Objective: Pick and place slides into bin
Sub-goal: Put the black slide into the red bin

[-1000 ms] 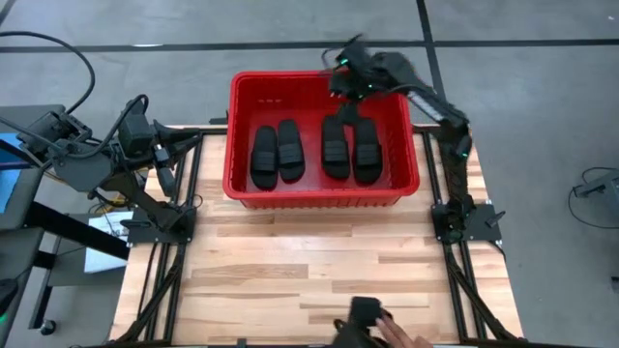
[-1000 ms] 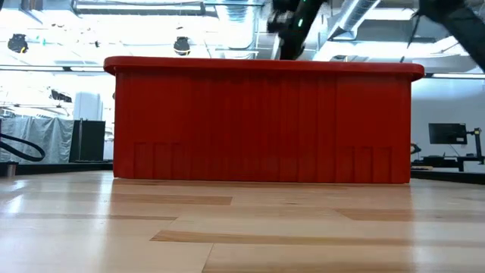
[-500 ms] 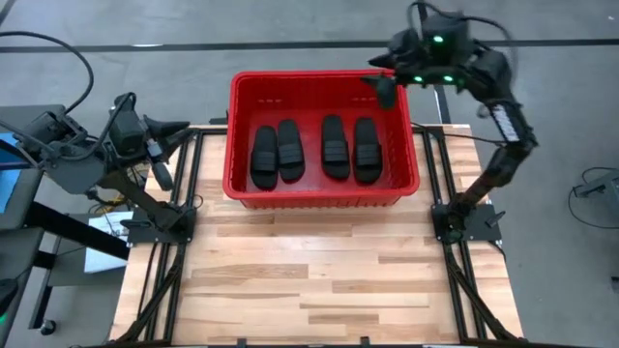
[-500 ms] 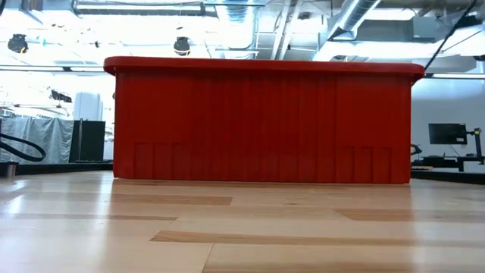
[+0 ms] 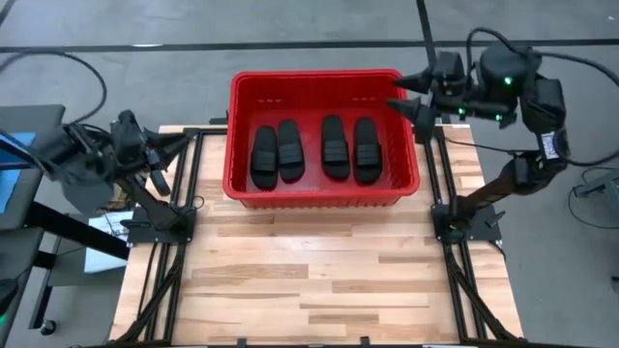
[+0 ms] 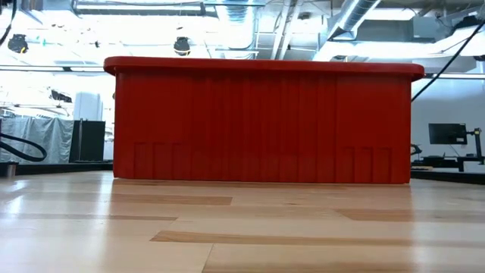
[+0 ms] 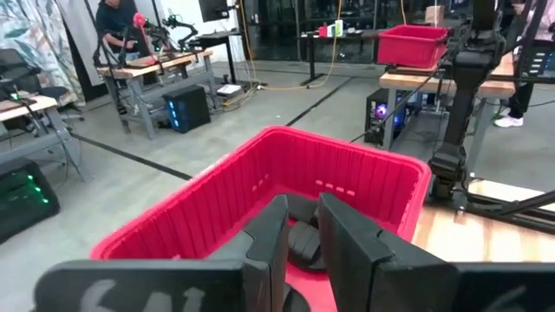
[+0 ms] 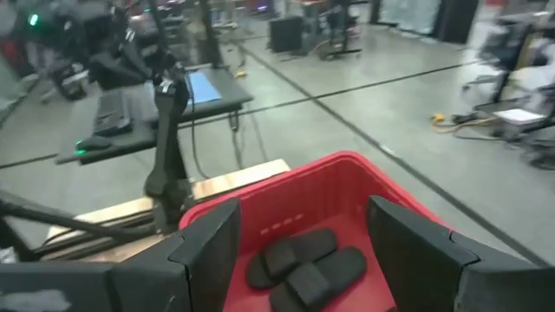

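Note:
The red bin [image 5: 242,145] stands on the far half of the wooden table; the low view shows its near wall [image 6: 261,125]. Several black slides [image 5: 335,147] lie flat on its floor in two pairs, side by side. My right gripper [image 5: 414,97] hovers open just outside the bin's far right corner, pointing toward the bin, nothing between its fingers [image 8: 303,225]. My left gripper [image 5: 162,159] waits off the table's left edge, aimed at the bin; its fingers [image 7: 303,217] stand a narrow gap apart and hold nothing.
The near half of the tabletop [image 5: 319,280] is bare wood. Black frame rails run along the left [image 5: 160,271] and right [image 5: 464,280] sides. Beyond the table are desks, another red bin [image 7: 416,43] and a person [image 7: 113,17].
My right gripper has risen from over the bin's far right part and swung toward the table's right edge, past the bin's rim, turning level and staying open. My left gripper has drawn back a little and sunk. A person's hand at the near edge has left the view.

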